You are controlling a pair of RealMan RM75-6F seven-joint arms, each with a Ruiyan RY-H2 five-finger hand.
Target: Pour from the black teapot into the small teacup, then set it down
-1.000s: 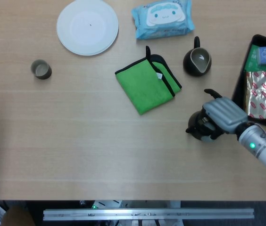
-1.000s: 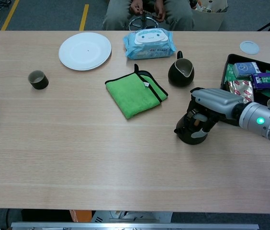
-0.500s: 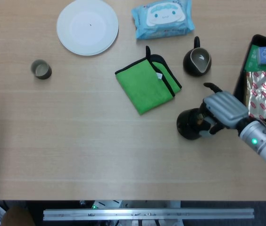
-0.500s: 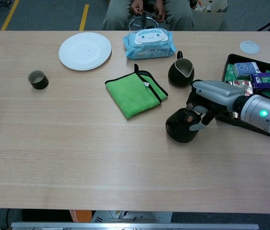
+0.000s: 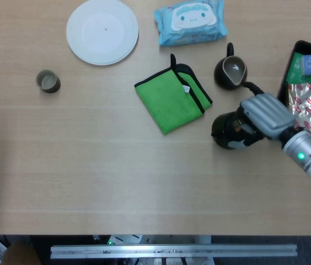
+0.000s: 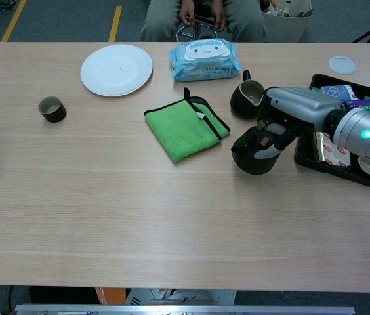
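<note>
Rising off the table now, the black teapot [image 6: 253,154] is travelling up-frame, right hand [image 6: 288,117] gripping it tight.

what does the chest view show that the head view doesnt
Only the chest view shows the seated person beyond the table's far edge and the floor's yellow line.

Both views show the metal rail below the near table edge.

Both show the right hand gripping the black teapot, the small teacup far off to the left, the green cloth, white plate and black pitcher.
</note>
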